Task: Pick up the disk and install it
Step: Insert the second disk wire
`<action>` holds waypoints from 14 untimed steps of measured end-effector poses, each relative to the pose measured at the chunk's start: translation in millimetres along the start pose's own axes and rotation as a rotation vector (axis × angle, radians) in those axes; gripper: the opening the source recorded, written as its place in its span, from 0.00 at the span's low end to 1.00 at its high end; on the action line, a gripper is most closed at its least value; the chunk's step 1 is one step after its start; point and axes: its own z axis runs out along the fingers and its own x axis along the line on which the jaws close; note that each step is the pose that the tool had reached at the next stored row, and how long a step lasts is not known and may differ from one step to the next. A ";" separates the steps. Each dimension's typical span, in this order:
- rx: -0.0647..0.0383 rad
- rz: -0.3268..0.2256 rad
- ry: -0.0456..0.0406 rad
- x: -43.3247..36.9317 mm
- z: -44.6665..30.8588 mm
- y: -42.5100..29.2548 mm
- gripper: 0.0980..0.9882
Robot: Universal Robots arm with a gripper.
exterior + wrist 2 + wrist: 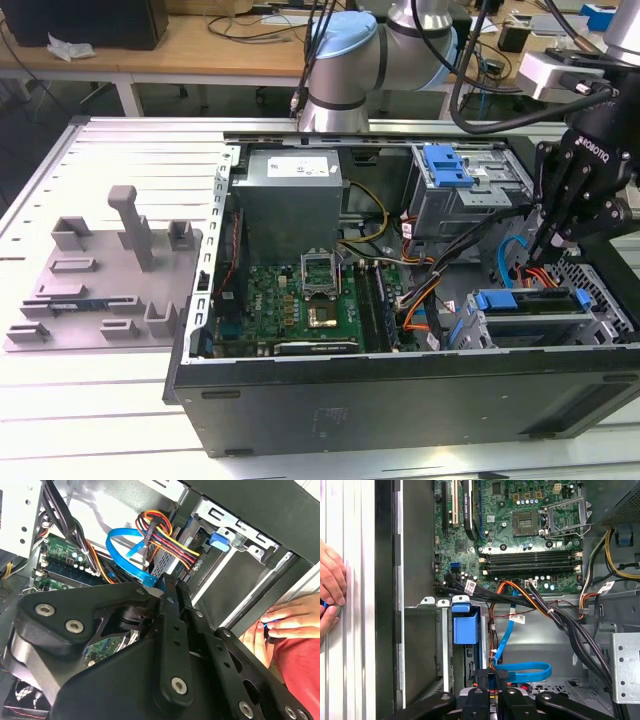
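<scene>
Case (400, 395): matt black painted metal outside, bare grey sheet steel inside. Claw (545, 243): matt black metal links, bright steel screws. Drive bay latches (520, 300): glossy blue plastic. Data cable (520, 672): smooth, shiny blue plastic. Motherboard (300, 300): green board. Desk (110, 390): ribbed pale metal. Fixture (105, 285): matt grey plastic.

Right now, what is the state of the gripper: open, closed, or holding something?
Gripper: nearly shut, still closing, holding nothing visible, above the drive cage in the computer case.
</scene>
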 end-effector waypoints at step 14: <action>0.014 0.001 -0.0209 15.2 2.5 3.1 0.07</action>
